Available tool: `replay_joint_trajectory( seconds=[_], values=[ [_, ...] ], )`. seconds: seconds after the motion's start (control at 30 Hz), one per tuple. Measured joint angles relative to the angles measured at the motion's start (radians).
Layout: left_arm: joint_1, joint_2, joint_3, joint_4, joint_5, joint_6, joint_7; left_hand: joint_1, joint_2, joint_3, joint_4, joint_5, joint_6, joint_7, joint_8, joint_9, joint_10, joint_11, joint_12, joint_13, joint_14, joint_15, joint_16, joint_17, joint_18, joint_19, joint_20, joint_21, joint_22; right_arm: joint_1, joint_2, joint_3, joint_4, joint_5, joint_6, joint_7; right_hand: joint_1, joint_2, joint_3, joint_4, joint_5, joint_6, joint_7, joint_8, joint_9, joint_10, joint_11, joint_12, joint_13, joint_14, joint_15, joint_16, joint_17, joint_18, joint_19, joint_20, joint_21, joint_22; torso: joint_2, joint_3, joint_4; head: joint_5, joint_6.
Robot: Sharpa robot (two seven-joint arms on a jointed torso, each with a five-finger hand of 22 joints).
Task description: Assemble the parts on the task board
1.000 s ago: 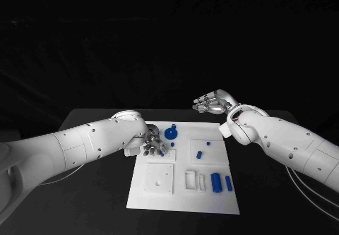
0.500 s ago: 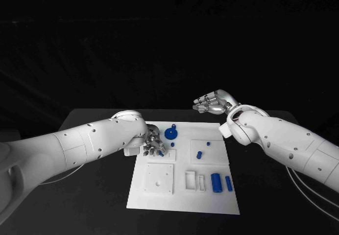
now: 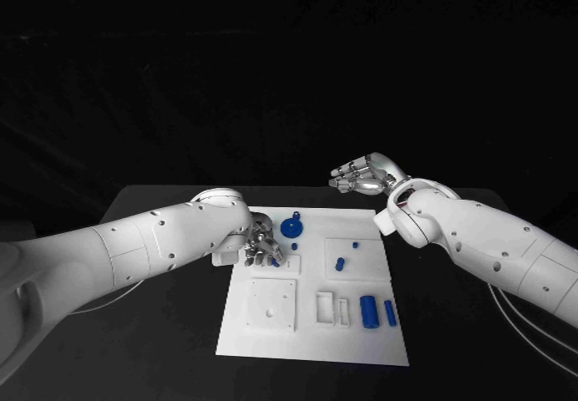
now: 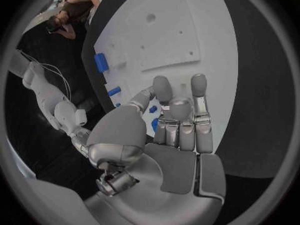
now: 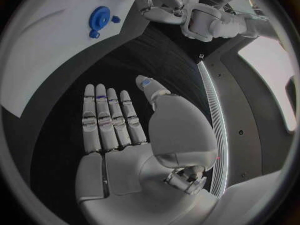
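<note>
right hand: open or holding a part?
Open. The right hand holds nothing: its fingers lie straight and flat with the thumb apart. In the head view it hangs off the task board, beyond the far edge.

black table [image 3: 169, 334] under everything, black backdrop [image 3: 241, 92] behind it toward 12 o'clock, thin pale cables [image 3: 530, 322] trailing at 4 o'clock

A black table [image 3: 169, 334] is carrying the white task board [image 3: 313, 342], which is lying flat at its middle.
</note>
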Motion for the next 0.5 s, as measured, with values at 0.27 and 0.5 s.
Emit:
replay_joint_trajectory(
  seconds=[0.27,0.5],
  values=[
    [0.0,0.003,0.0,-0.009,0.0,0.005,0.007,0.0,0.0,0.0,0.0,-0.001,0.0,0.0,0.0,-0.001,0.0,0.0,0.0,0.0,0.0,0.0,0.0,-0.001,0.0,0.0,0.0,-0.004,0.0,0.0,0.0,0.0,0.0,0.0,0.001,-0.001,0.0,0.0,0.0,0.0,0.0,0.0,0.0,0.0,0.0,0.0,0.0,0.0,0.0,0.0,0.0,0.0,0.0,0.0,0.0,0.0,0.0,0.0,0.0,0.0004,0.0,-0.001,0.0],
    [-0.001,0.01,0.001,-0.021,0.0,0.011,0.009,0.0,0.0,-0.001,-0.001,-0.002,0.0,0.0,0.004,0.0,0.0,0.0,0.0,-0.001,0.0,0.0,0.0,-0.004,0.0,0.0,0.0,-0.004,0.0,0.0,0.0,0.0,0.0,0.0,0.002,-0.001,0.0,0.0,0.0,0.0,0.0,0.001,-0.001,0.0,0.0,0.0,0.0,0.0,0.0,-0.003,0.003,0.0,0.0,0.0,0.0,0.0,0.0,0.0,0.0,0.0002,-0.0003,-0.001,0.0]
  ],
)
